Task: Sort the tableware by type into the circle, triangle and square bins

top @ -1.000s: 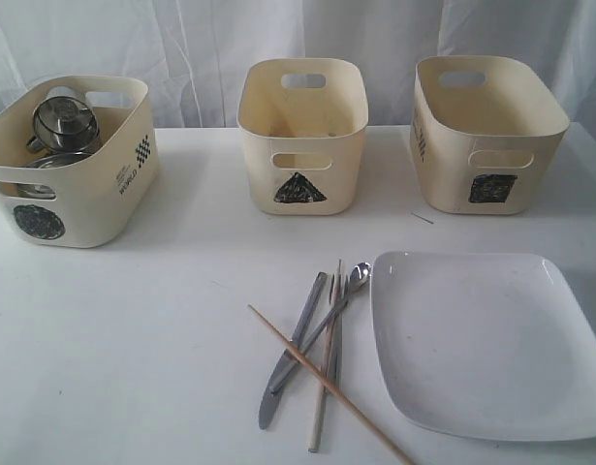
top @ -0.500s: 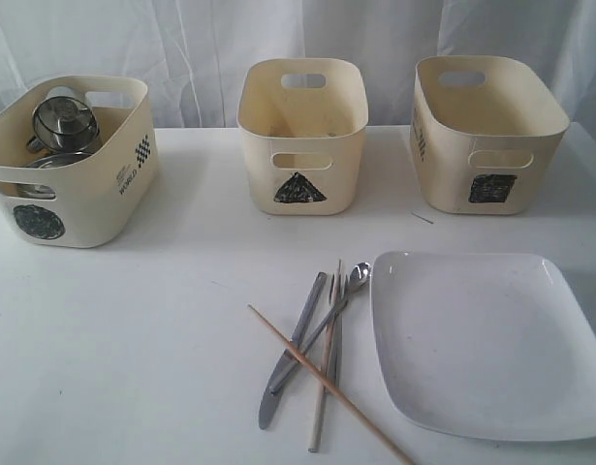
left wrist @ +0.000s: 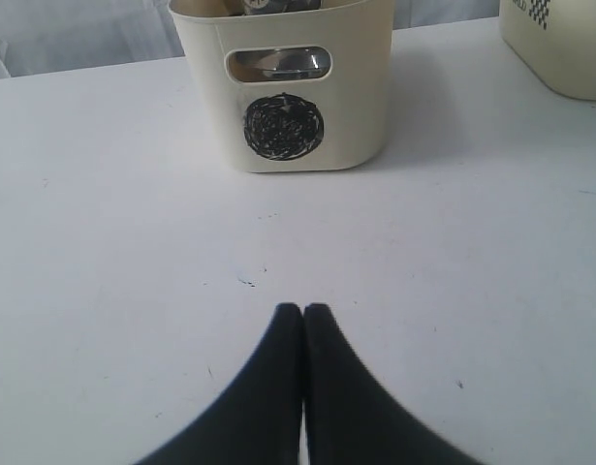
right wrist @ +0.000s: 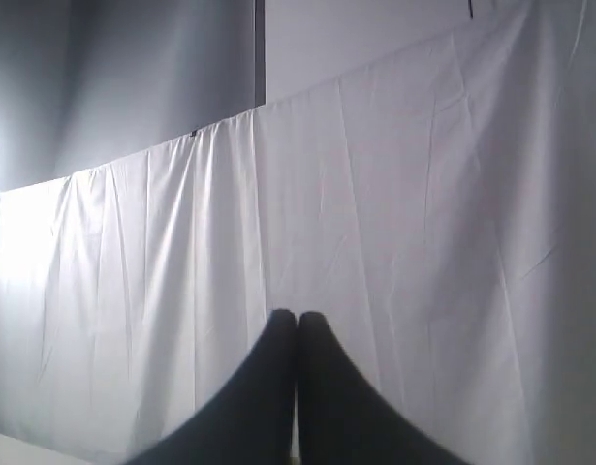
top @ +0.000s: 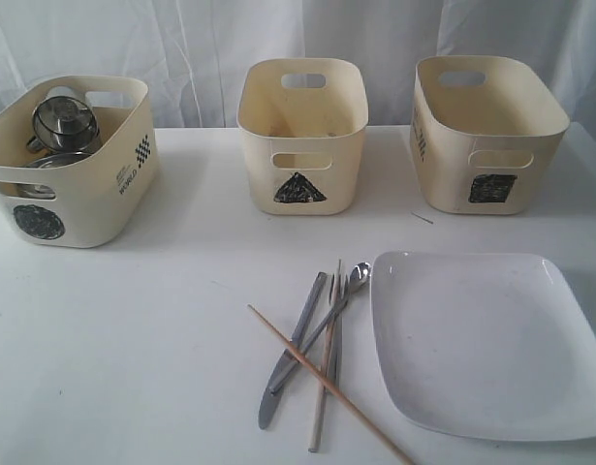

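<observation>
The circle bin [top: 70, 184] at far left holds a steel mug [top: 65, 121] and a steel bowl [top: 57, 160]. The triangle bin [top: 299, 145] stands in the middle and the square bin [top: 486, 136] to the right. In front lie a steel knife [top: 291, 352], spoon [top: 327, 320], fork [top: 336, 339] and crossed wooden chopsticks [top: 327, 383], beside a large white square plate [top: 482, 339]. Neither arm shows in the exterior view. My left gripper [left wrist: 303, 308] is shut and empty over bare table, facing the circle bin [left wrist: 283, 107]. Shut too, my right gripper [right wrist: 298, 315] points at a white curtain.
A white curtain [top: 298, 39] hangs behind the bins. A second cream bin [left wrist: 559, 44] shows at the edge of the left wrist view. A thin dark sliver [top: 422, 218] lies on the white table [top: 133, 339] between the triangle and square bins.
</observation>
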Motion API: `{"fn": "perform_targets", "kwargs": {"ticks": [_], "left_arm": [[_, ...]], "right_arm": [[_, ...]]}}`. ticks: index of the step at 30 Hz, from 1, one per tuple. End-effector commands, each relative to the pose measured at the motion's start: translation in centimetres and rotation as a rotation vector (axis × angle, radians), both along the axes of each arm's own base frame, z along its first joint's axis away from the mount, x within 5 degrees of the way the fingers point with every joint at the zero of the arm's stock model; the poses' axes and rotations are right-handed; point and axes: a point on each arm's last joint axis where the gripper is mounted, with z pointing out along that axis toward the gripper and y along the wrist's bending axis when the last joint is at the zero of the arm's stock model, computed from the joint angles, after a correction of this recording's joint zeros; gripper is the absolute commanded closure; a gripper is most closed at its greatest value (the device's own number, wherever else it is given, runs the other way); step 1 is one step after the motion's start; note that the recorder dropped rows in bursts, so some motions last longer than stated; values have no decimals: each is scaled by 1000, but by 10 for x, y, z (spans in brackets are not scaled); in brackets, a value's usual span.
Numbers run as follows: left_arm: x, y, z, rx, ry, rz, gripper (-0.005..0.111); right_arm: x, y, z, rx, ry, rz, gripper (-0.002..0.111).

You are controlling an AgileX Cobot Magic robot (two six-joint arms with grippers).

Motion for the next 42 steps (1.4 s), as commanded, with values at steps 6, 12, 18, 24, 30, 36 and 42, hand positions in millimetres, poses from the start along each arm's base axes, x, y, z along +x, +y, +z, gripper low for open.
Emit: {"fn": "perform_targets", "kwargs": {"ticks": [6,12,18,24,30,36,42], "left_arm": [[-1,0,-1,-11,1,-1,107],[-1,0,-1,-11,1,-1,107],[-1,0,-1,-11,1,-1,107],[-1,0,-1,-11,1,-1,107],[-1,0,-1,-11,1,-1,107],[-1,0,-1,-11,1,-1,107],[-1,0,-1,-11,1,-1,107]], "right_arm": [[3,-6,3,107,98,-4,108],[17,-8,21,-23,275,-122,108],[67,5,42,-141,555,-56,108],[121,26,43,-226,750,109,108],[168,28,26,-315,848,66,108],[186,-11,30,-385,760,-444,108],[173,-8,42,-375,701,-400,108]]}}
